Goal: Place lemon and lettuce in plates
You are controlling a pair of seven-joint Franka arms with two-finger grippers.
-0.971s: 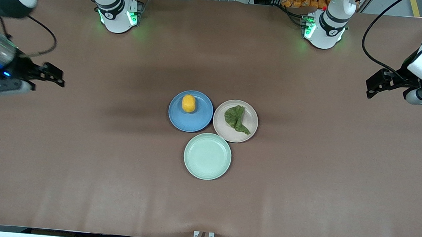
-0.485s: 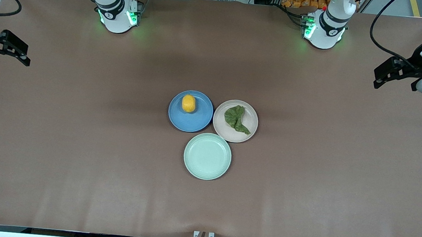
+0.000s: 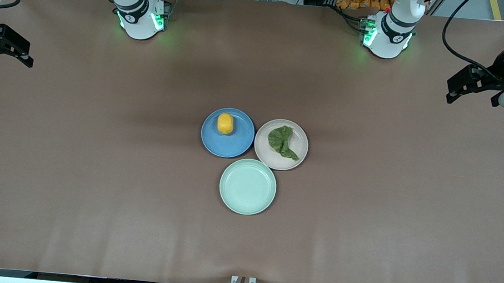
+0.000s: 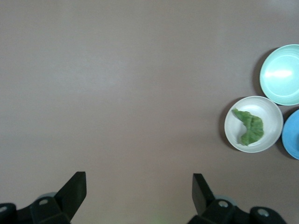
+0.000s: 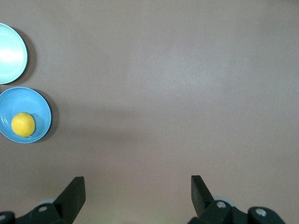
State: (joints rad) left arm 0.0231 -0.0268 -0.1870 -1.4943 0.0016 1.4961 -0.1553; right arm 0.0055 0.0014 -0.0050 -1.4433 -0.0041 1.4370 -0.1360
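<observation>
Both arms raised at table ends, left tool (image 3: pixel 453 88) and right tool (image 3: pixel 24 53) open.

Your left claw (image 3: pixel 459 89) hangs over the counter's (image 3: pixel 94 169) edge at the left arm's end, jaws spread wide, holding nothing. Your right claw (image 3: pixel 7 47) mirrors it over the right arm's end, equally wide, also bare.

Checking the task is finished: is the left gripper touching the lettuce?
Apart. The front view shows the left gripper open over bare table at its arm's end, with the lettuce lying on the beige plate mid-table.
</observation>
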